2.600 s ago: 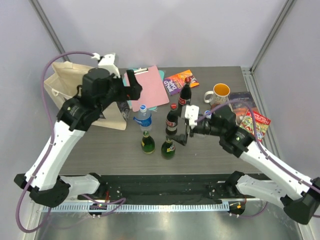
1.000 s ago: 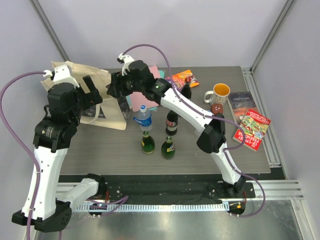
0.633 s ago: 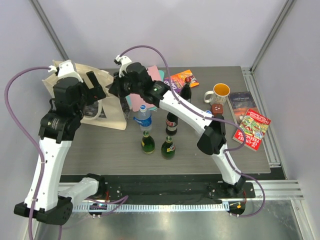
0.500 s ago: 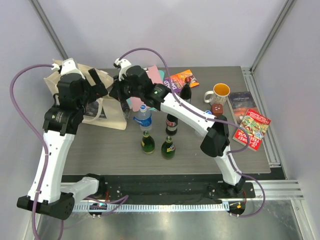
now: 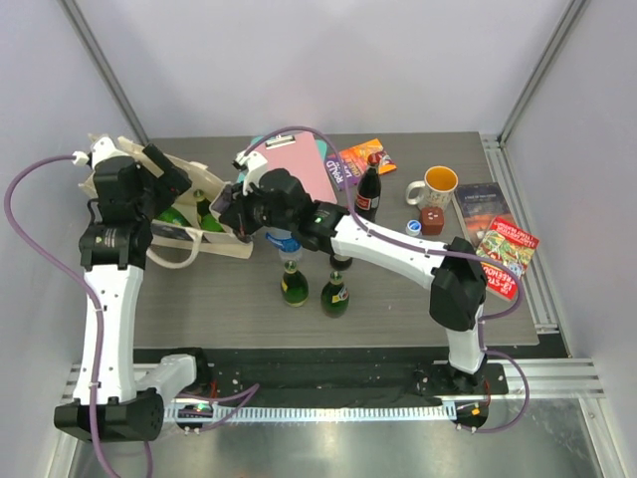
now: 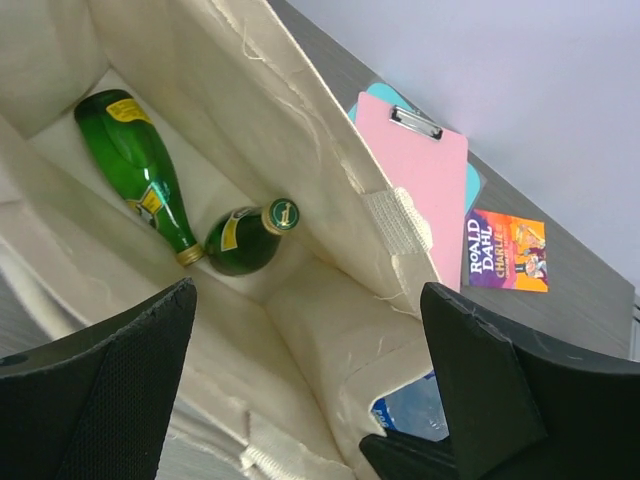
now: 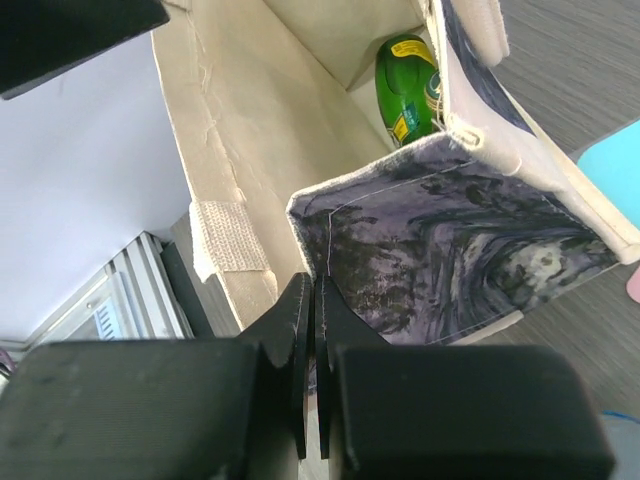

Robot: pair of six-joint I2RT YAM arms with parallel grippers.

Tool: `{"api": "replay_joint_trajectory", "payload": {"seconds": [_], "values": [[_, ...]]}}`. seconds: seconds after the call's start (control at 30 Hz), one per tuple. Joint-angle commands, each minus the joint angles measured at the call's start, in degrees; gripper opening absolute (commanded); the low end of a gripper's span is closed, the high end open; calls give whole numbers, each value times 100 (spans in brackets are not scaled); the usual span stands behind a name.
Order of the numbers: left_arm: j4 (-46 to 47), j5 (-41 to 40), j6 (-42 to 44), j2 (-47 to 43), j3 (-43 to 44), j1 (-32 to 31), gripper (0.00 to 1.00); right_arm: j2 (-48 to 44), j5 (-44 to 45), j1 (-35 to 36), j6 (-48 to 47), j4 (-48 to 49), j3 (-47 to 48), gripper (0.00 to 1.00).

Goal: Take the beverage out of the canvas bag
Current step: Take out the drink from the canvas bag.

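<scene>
Reach-in step: right gripper (image 7: pixel 312 288) clamped on canvas bag (image 6: pixel 290 120) rim, left gripper (image 6: pixel 310 290) spread wide above green bottle (image 6: pixel 243 240) lying inside; next it likely lowers to grasp it.

You will find on the table (image 5: pixel 398 309): canvas bag (image 5: pixel 214 245), pink clipboard (image 5: pixel 318 164), green bottles (image 5: pixel 295 287), cola bottle (image 5: pixel 368 195), mug (image 5: pixel 438 185), books (image 5: pixel 503 249).
</scene>
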Motion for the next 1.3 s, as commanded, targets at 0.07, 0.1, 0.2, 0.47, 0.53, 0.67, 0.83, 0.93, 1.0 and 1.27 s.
{"api": "replay_joint_trajectory", "payload": {"seconds": [0.07,0.1,0.2,0.47,0.53,0.67,0.83,0.93,1.0,1.27], "values": [[329,304,-132,90,-41,92,92,-125,113,12,109,210,-82,2],[294,304,-115,81,-76,110,91,-125,130,12,101,228,-73,2],[206,295,-36,20,-235,171,91,-37,130,12,83,254,-56,3],[136,488,385,72,-595,215,89,7,95,65,118,324,-258,3],[171,559,483,116,-692,233,88,33,86,91,127,333,-302,3],[311,603,702,248,-789,268,88,95,86,135,109,333,-328,4],[470,568,966,538,-754,303,85,165,156,135,92,333,-328,4],[575,576,1115,792,-727,321,84,200,192,126,100,333,-284,5],[654,638,1203,1003,-692,329,83,226,209,109,118,333,-240,5],[794,1156,1511,1759,-262,329,77,350,201,-6,153,333,-12,5]]}}
